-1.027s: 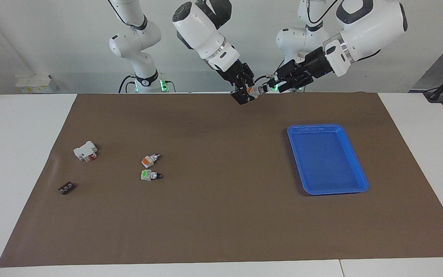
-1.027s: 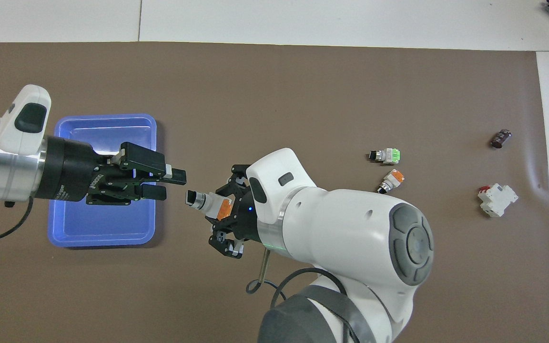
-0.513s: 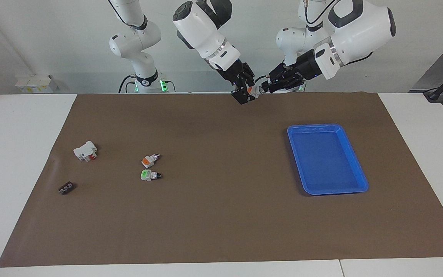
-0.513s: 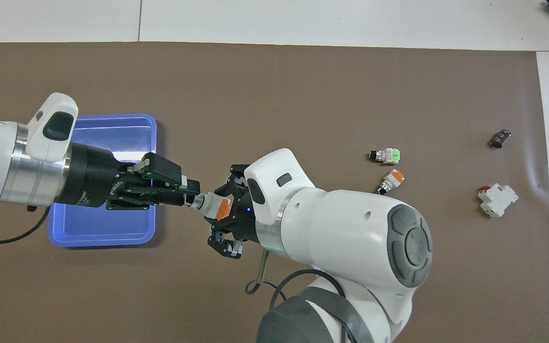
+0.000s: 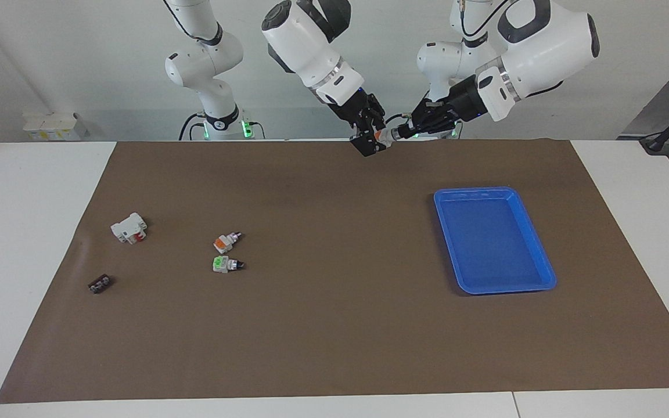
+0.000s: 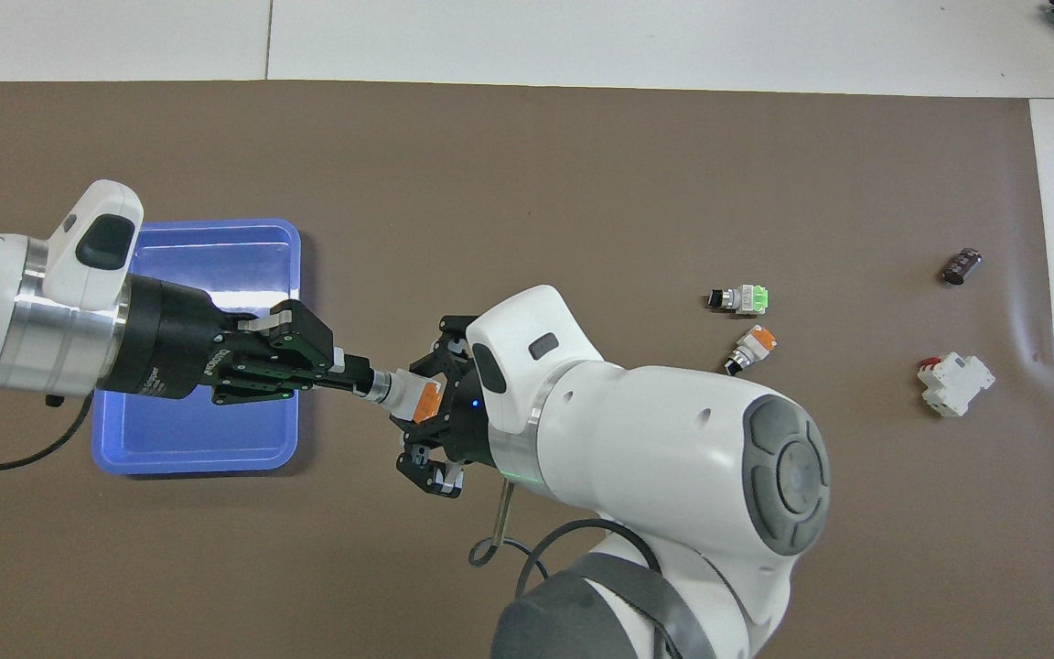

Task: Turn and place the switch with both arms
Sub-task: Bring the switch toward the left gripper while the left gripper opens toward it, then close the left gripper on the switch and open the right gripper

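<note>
Grippers meet in mid-air over the brown mat (image 5: 334, 325), at the robots' edge of the bench (image 5: 38, 244), with the switch (image 6: 410, 395) held between them. We see the right gripper (image 6: 426, 412) with its jaws clamped on the whitish, orange-faced body of the switch, the silver collar and knob end pointing toward the left arm's end of the bench. The left gripper (image 6: 349, 375) comes in slanting downward from that end, and its jaws are pressed together on the knob tip, so both arms grip the same part at once. In the facing view we find the switch (image 5: 382, 137) raised clear of the mat, the right gripper (image 5: 372, 139) on one end of it and the left gripper (image 5: 401, 130) on the other.

On the mat, toward the left arm's end, lies a blue tray (image 5: 538, 255), and in the overhead view the left arm's wrist hangs over the tray (image 6: 207, 453). Toward the right arm's end we count four loose parts: an orange-faced switch with a silvery tip (image 5: 226, 240), a green-faced switch (image 5: 225, 265) just beside it and farther from the robots, a white breaker block (image 5: 129, 227) with a red patch, and a small dark component (image 5: 99, 284) farther out than the block.
</note>
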